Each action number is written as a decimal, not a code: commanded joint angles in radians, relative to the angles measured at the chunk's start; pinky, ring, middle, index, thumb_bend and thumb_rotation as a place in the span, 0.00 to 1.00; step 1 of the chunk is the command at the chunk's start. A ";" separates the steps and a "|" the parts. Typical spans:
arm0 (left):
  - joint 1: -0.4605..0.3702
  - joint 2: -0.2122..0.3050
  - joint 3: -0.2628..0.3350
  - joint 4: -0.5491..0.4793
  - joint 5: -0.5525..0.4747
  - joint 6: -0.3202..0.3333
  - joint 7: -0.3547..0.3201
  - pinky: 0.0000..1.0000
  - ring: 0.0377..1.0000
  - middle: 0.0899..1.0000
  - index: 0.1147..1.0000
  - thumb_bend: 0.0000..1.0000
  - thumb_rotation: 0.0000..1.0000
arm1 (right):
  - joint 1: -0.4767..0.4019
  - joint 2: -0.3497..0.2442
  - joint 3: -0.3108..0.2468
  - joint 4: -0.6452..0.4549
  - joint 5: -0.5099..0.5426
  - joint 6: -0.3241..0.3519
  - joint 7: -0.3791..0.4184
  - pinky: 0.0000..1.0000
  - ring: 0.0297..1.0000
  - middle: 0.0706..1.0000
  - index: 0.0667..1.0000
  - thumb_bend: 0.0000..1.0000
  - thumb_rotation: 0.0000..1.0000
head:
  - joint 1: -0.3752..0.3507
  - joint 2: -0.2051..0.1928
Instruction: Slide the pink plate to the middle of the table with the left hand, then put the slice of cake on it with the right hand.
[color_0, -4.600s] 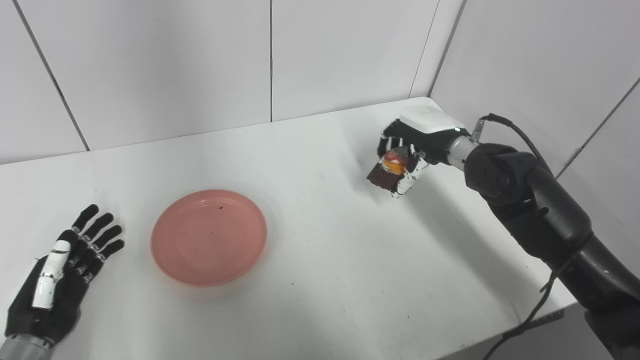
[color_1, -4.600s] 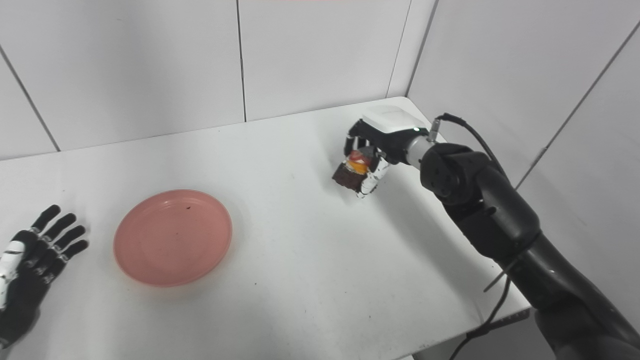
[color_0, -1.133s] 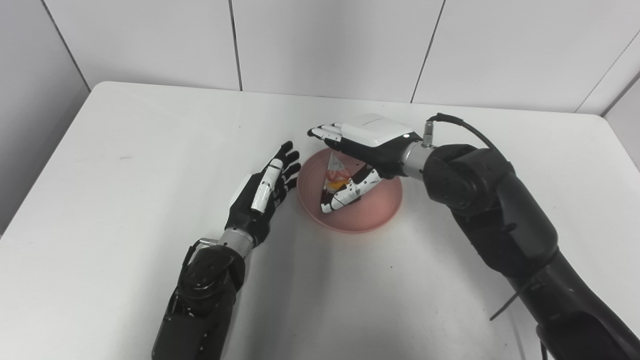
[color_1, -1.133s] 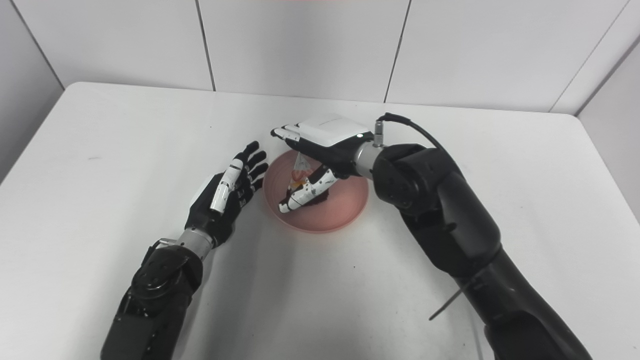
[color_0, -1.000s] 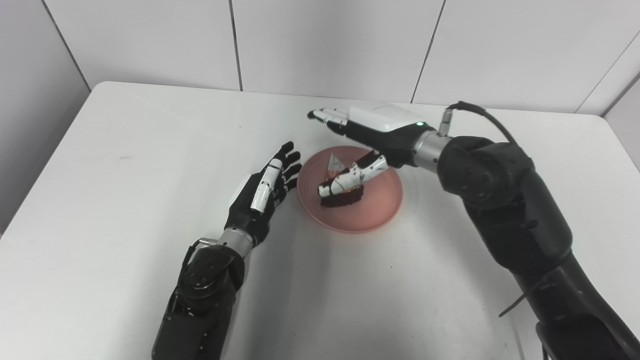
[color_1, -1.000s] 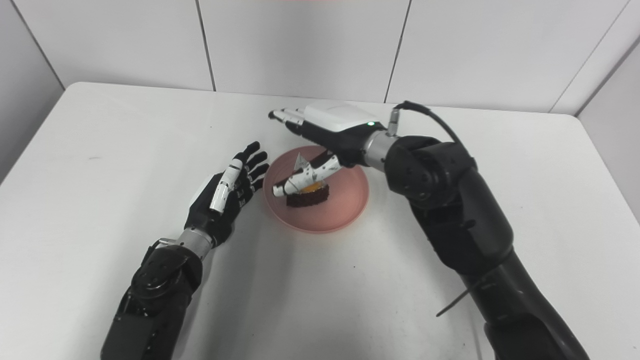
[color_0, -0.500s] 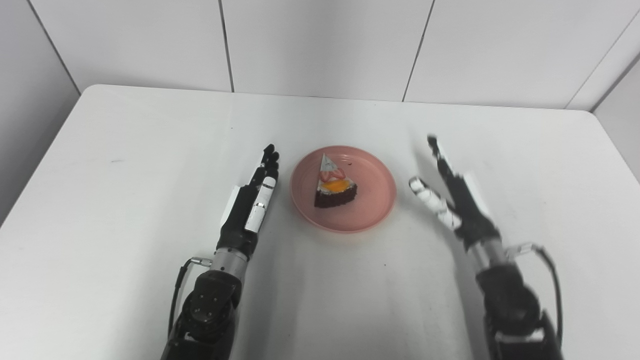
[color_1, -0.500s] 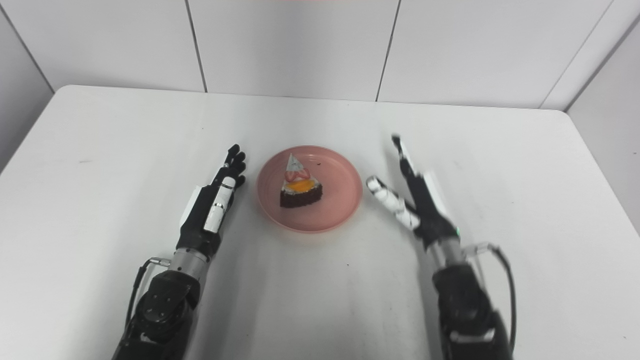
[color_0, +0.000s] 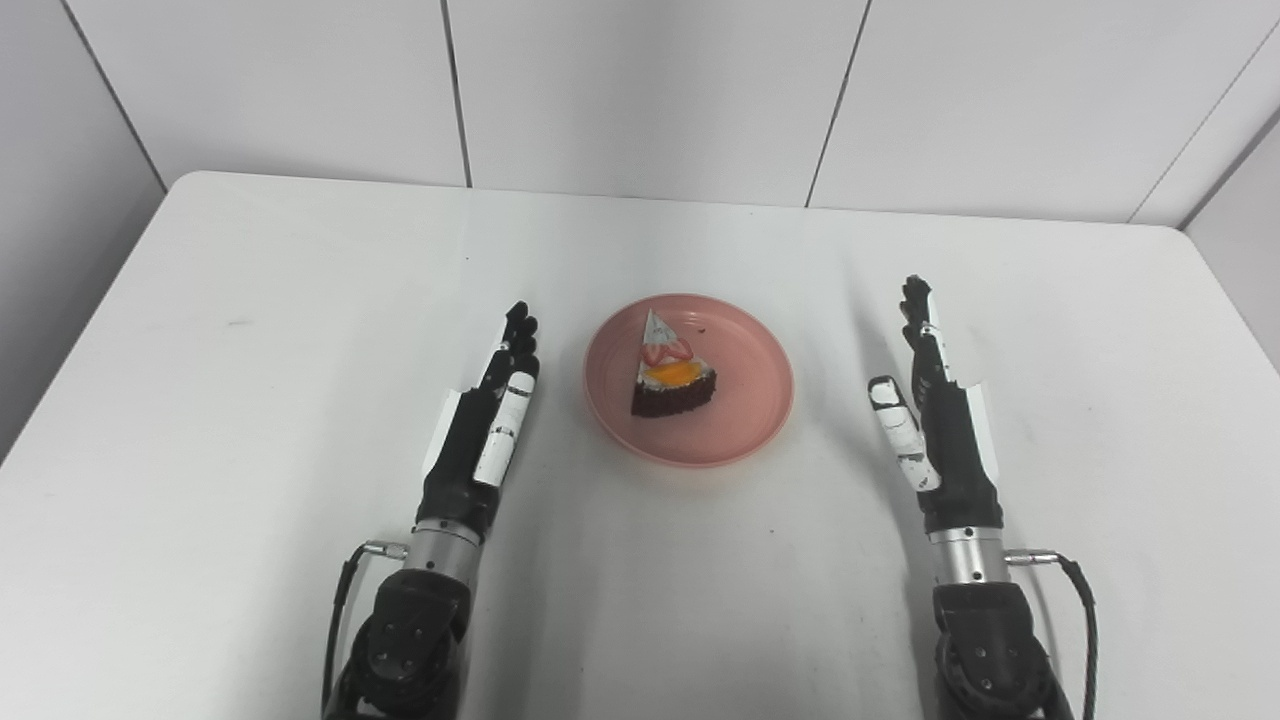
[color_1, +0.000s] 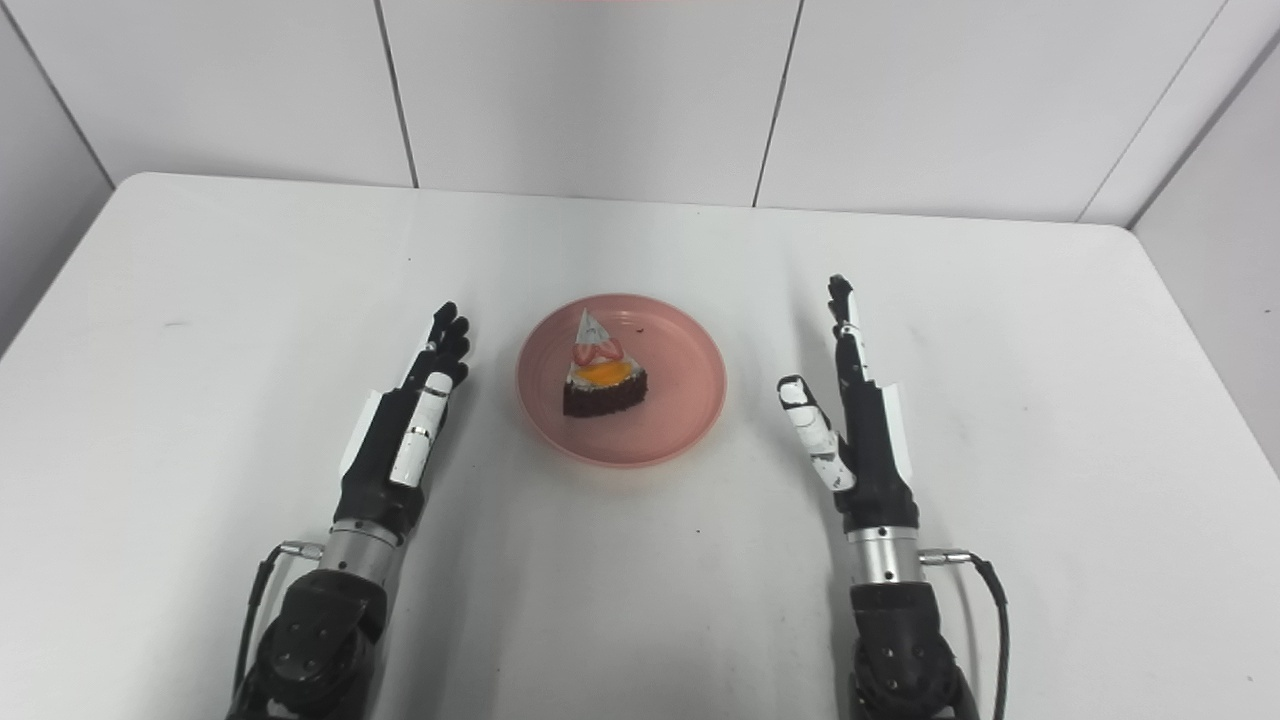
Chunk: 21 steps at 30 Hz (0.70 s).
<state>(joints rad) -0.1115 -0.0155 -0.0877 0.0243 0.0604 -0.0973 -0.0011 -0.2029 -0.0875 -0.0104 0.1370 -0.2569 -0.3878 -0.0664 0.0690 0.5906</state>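
Centrally on the white table (color_0: 250, 330) sits the pink plate (color_0: 745, 425), with the slice of cake (color_0: 672, 375) resting on it, a little left of the plate's middle. Both hands flank it, apart from it: the left hand (color_0: 485, 430) just beside the plate's left rim, the right hand (color_0: 940, 420) a bit farther off to the right, so the left is the nearer. Each hand stands on edge, fingers straight and extended, holding nothing; the right thumb sticks out toward the plate. Cake lies inward from both sets of fingertips. Its long axis runs from the narrow white tip, pointing away from the robot, to the broad dark end nearest the robot, tilted slightly. Judging by how things lie, both task steps look done and no further reach seems called for. Materials: the plate is a shallow round dish with a raised rim, smooth, matte, probably plastic; a dark speck or crumb sits on its far side. Cake is a wedge, dark brown sponge with a rough cut face, pale cream on top, a red strawberry piece and an orange glossy patch, possibly fruit; too small to be sure. Table is smooth with faint scuffs. Hands are black with white shells.
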 joint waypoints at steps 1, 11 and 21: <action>0.049 0.009 0.004 0.017 0.001 -0.022 -0.004 1.00 1.00 1.00 1.00 0.40 1.00 | 0.008 0.006 0.008 0.008 -0.001 -0.020 -0.014 1.00 1.00 1.00 1.00 0.43 1.00 | 0.001 0.001; 0.048 0.021 0.008 0.018 -0.039 0.007 -0.039 1.00 1.00 1.00 1.00 0.41 1.00 | 0.030 0.009 0.028 -0.025 0.051 0.111 0.028 1.00 1.00 1.00 1.00 0.39 1.00 | 0.015 0.002; 0.043 0.035 0.006 0.022 -0.048 0.015 -0.062 0.99 1.00 1.00 1.00 0.41 1.00 | 0.037 0.009 0.041 -0.071 0.076 0.249 0.057 0.99 1.00 1.00 1.00 0.38 1.00 | 0.011 0.014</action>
<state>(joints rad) -0.1052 -0.0010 -0.0893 0.0161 0.0160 -0.0779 -0.0544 -0.1737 -0.0787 0.0253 0.0834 -0.1899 -0.1519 -0.0186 0.0798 0.6059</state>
